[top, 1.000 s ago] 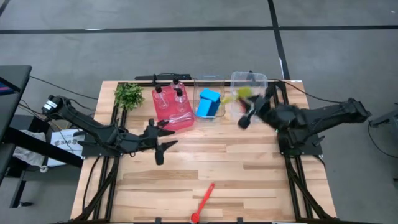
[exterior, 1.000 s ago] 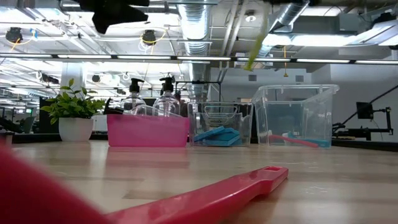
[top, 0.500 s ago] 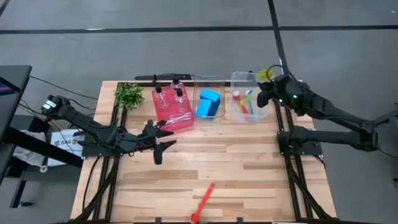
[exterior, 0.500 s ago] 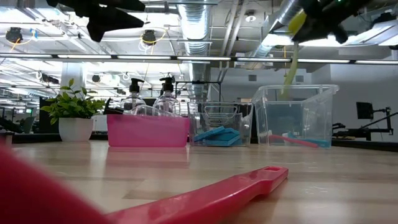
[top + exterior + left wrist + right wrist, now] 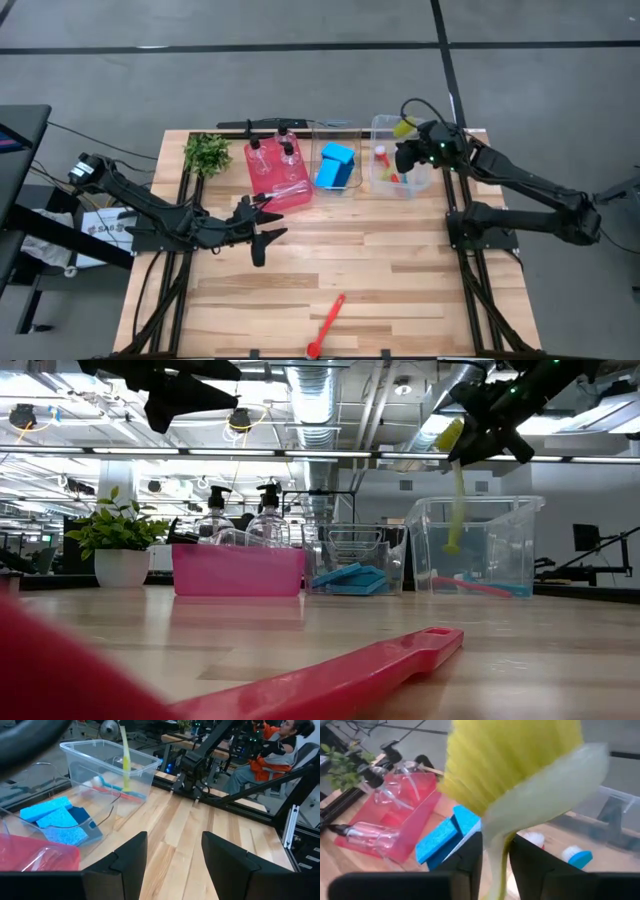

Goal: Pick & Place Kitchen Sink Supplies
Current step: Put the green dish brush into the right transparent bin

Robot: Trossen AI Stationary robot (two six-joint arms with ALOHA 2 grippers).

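Leafy plant [image 5: 207, 153]; red bin [image 5: 277, 178]; two clear bins [image 5: 400, 130]

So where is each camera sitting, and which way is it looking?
High view: above the table, looking straight down; shows both arms, left gripper and right gripper.
Low view: at tabletop height, looking level across the table; grippers enter from above, red brush close in front.
Left wrist view: on the left arm, facing the clear bin; its own two fingers show.
Right wrist view: on the right arm, its fingers clamping the yellow-green brush.
Shared: all four views show that yellow-green brush and the blue sponges.
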